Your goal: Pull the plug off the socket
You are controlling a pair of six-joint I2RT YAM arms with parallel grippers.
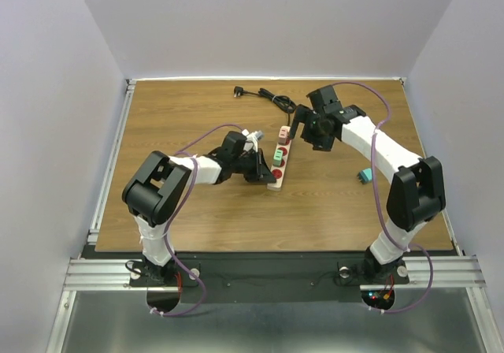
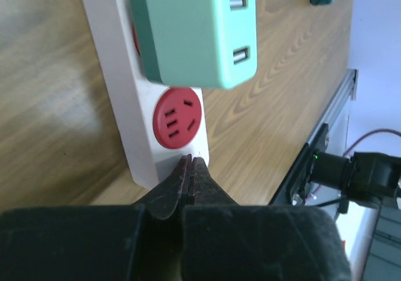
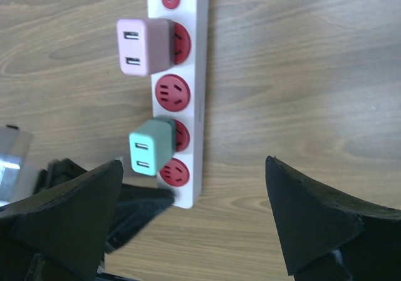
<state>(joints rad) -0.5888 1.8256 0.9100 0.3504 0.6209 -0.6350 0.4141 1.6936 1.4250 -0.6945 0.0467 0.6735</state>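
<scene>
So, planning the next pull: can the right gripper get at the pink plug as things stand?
Likely yes: the right gripper hangs open above the strip, and nothing covers the pink plug.

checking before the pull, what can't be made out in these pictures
Right wrist view: mint-green square adapter and pink square adapter hide their pins on the long beige power strip.
Top view: small teal object too small to identify; left wrist view's edge cuts it off.
</scene>
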